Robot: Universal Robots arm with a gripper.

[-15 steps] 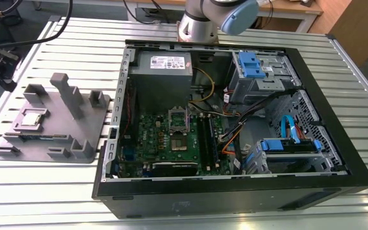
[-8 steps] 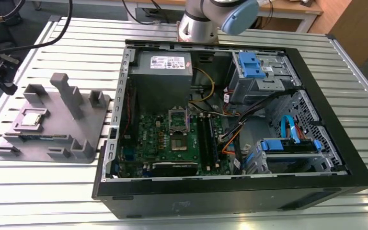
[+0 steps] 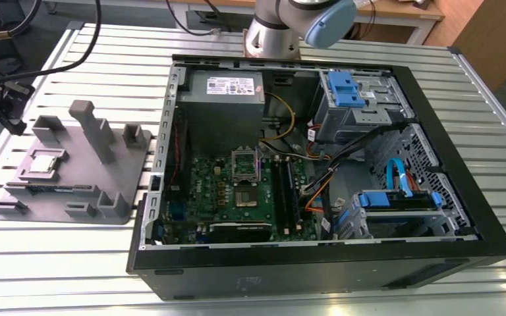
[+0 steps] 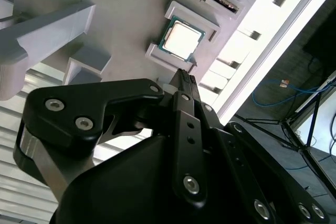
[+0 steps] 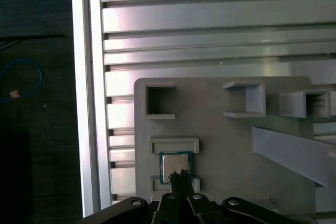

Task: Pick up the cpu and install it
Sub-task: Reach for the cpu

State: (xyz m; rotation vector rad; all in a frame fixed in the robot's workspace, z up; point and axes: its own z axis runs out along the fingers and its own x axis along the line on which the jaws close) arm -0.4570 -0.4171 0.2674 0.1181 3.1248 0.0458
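Your tool (image 4: 185, 77) sits closest in both wrist views, its black fingers (image 5: 181, 174) clenched tip against tip with nothing between them. Just past those tips lies the cpu (image 4: 181, 39), a small square chip with a shiny silver top and a thin green edge, lying flat in a shallow framed recess of the grey plastic tray (image 4: 131, 9). In the first wrist view the fingertips overlap the near edge of the cpu (image 5: 175, 165), but you cannot tell from either wrist view whether they touch it. Around the chip, the tray (image 5: 220, 145) carries several open square pockets and a long upright post. The tray rests on the slatted aluminium tabletop (image 5: 210, 24). In the exterior view the cpu (image 3: 44, 162) sits on the tray (image 3: 116, 174) at the exterior view's left, well apart from the open computer case (image 3: 323, 263) that fills the middle of the tabletop (image 3: 103, 66). Inside the case you see the green motherboard (image 3: 235, 197) with its metal-framed socket (image 3: 246, 172), a grey metal box with a white label (image 3: 222, 89) beyond it, and blue drive brackets (image 3: 344, 85) toward the exterior view's right. The arm's base (image 3: 275, 33) stands behind the case.
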